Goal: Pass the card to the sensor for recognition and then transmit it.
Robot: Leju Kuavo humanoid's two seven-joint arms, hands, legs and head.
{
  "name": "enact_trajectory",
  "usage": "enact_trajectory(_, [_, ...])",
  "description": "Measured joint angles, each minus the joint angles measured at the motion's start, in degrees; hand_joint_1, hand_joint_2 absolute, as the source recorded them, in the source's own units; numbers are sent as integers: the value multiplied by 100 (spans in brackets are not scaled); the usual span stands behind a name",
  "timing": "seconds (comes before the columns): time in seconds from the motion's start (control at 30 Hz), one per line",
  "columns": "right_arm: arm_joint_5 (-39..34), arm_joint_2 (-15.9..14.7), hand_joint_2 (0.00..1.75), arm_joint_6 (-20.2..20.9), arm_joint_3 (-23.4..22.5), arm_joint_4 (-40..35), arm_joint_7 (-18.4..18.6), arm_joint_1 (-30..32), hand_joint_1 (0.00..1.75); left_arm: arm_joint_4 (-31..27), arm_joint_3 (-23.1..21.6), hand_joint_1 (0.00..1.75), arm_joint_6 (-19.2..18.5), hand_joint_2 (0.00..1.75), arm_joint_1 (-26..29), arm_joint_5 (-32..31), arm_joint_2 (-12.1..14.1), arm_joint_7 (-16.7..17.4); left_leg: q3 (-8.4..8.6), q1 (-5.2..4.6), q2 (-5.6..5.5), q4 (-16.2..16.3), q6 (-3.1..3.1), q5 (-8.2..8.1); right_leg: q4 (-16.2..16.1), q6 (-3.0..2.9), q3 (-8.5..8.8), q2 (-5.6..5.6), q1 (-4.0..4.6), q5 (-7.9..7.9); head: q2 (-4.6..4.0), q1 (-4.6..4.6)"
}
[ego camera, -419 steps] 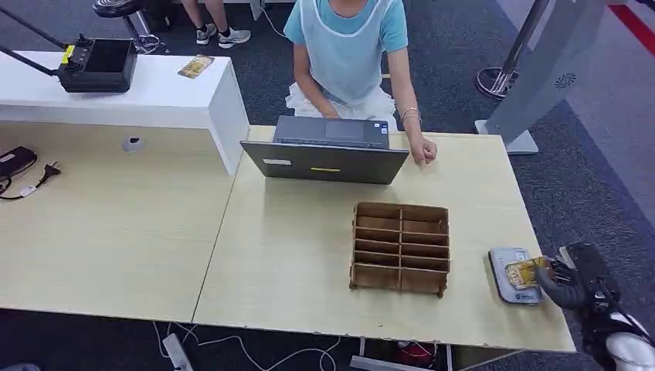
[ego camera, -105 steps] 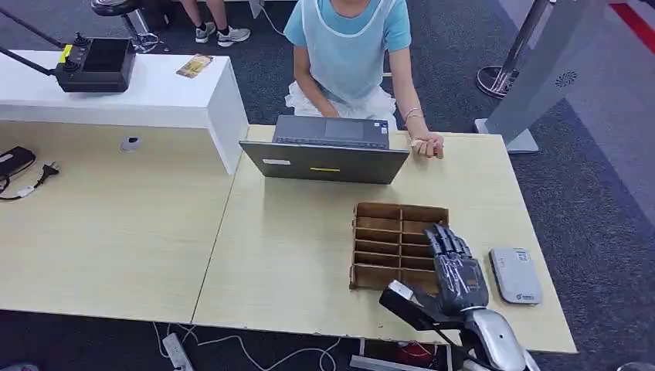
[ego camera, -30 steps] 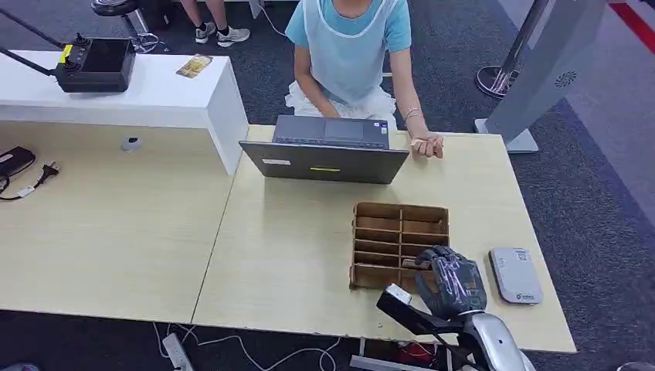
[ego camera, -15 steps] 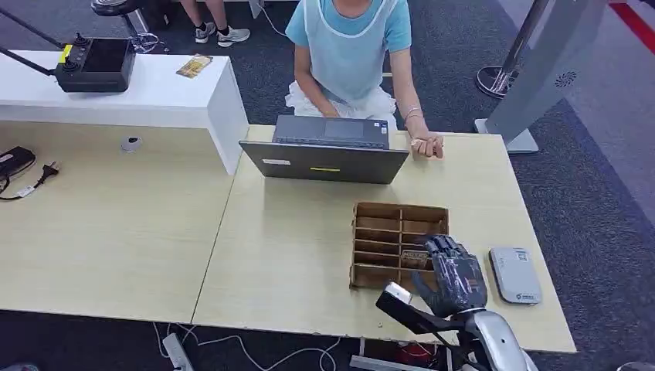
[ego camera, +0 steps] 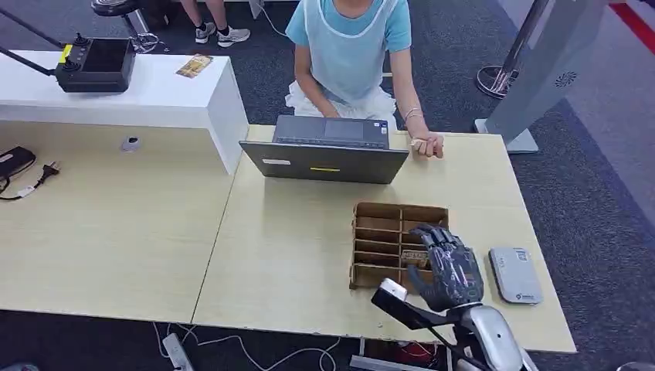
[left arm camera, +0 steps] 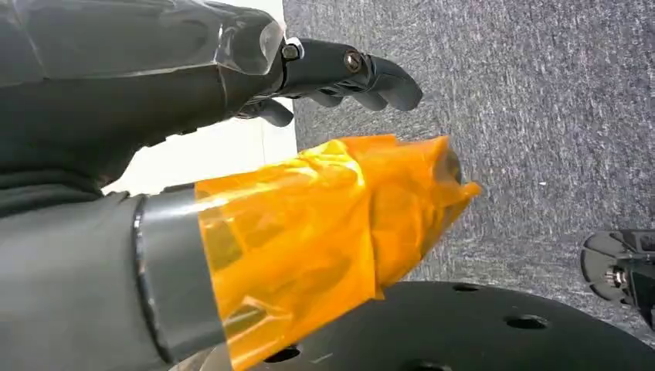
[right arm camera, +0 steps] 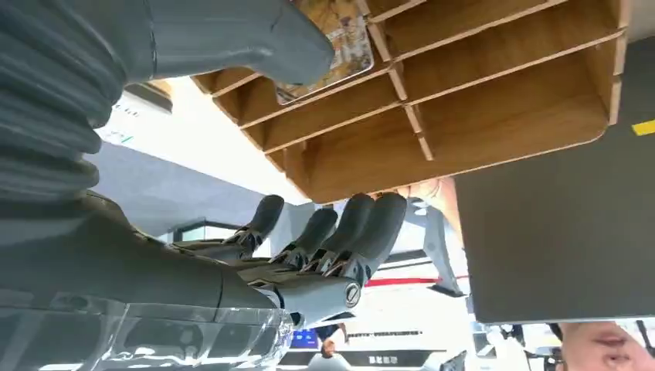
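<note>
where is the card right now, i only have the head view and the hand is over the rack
observer: the right wrist view shows the card sitting in a slot of the wooden rack, with the tip of the right hand's thumb over its edge.
operator: are the fingers closed on it
observer: no, the fingers are spread and reach out past the rack's edge, with nothing between them.
operator: and the left hand
observer: the left wrist view has the left hand over grey carpet, holding nothing, with orange tape wrapped on its thumb.
</note>
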Motion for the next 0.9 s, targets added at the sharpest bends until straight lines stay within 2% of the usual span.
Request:
enact_trajectory(0.07, [0, 13, 175, 7, 17, 61, 0, -26, 73, 0, 0, 0, 0, 0, 0, 13, 0, -4, 0, 0, 0, 0, 0, 0, 0, 0, 0, 0, 0, 0, 0, 0])
enact_trajectory(0.1, [0, 17, 175, 11, 24, 83, 0, -36, 63, 0, 0, 0, 0, 0, 0, 15, 0, -9, 0, 0, 0, 0, 0, 0, 0, 0, 0, 0, 0, 0, 0, 0])
enact_trajectory(0.2, [-2, 26, 175, 46, 44, 142, 2, -75, 51, 0, 0, 0, 0, 0, 0, 17, 0, -11, -1, 0, 0, 0, 0, 0, 0, 0, 0, 0, 0, 0, 0, 0])
enact_trajectory(0.4, [42, 83, 175, 83, 66, 306, 109, -155, 45, 0, 0, 0, -2, 0, 0, 15, -2, -11, 0, 0, 0, 0, 0, 0, 0, 0, 0, 0, 0, 0, 0, -2])
enact_trajectory(0.57, [59, 116, 175, 81, 74, 415, 155, -171, 47, 0, 0, 0, -4, 0, 0, 13, -2, -11, 0, 0, 0, 0, 0, 0, 0, 0, 0, 0, 0, 0, 0, 0])
enact_trajectory(0.6, [61, 122, 175, 81, 74, 433, 173, -171, 59, 0, 0, 0, -4, 0, 0, 2, -2, -11, 0, 0, 0, 0, 0, 0, 0, 0, 0, 0, 0, 0, 0, 0])
enact_trajectory(0.7, [76, 133, 175, 79, 74, 483, 212, -165, 65, 0, 0, 0, -4, 0, 0, -13, -2, -11, 0, 0, 0, 0, 0, 0, 0, 0, -1, 0, 0, 0, 0, 0])
enact_trajectory(0.9, [122, 135, 175, 72, 65, 529, 245, -138, 66, 0, 2, 0, -9, 0, 0, -11, -2, -9, 0, 0, 0, 0, 0, 0, 0, 0, -1, 0, 0, 0, 0, 0])
